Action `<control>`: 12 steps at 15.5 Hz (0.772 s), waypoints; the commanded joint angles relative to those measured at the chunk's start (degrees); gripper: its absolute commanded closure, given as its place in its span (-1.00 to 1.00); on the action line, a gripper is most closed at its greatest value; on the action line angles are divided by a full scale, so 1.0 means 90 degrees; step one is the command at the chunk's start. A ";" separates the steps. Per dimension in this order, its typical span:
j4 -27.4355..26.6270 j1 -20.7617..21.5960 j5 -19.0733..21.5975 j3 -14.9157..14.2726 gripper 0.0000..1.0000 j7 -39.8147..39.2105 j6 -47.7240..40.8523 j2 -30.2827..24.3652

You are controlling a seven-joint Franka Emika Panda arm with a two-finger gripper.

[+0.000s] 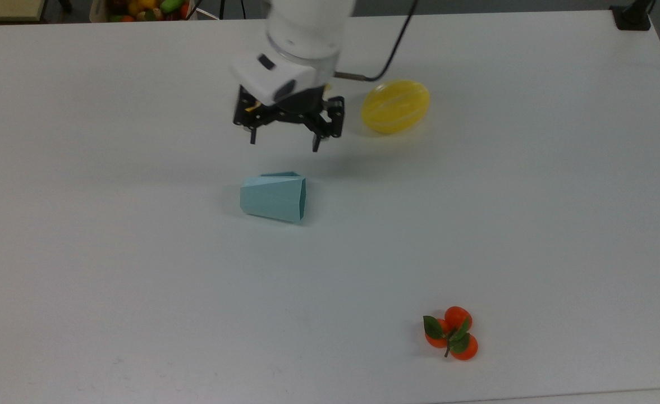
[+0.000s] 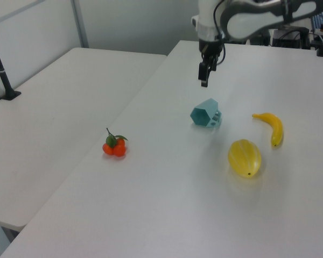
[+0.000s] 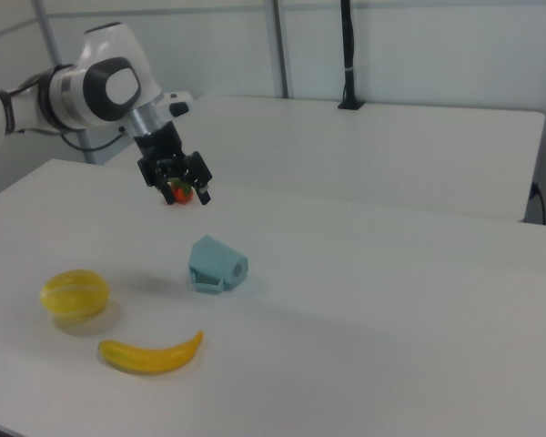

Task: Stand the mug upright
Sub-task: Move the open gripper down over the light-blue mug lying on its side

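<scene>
Pale teal, the mug (image 1: 274, 198) lies on its side just below my gripper (image 1: 284, 142), whose fingers are spread, seemingly hovering clear of it.

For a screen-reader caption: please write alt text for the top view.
A pale blue faceted mug lies on its side on a white table, with the robot's black claw open above it. A yellow melon and a red cherry tomato cluster lie apart.
</scene>
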 commanded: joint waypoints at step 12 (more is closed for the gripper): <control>-0.0076 0.0572 -0.2337 -0.0066 -0.95 0.1341 0.0489 0.1256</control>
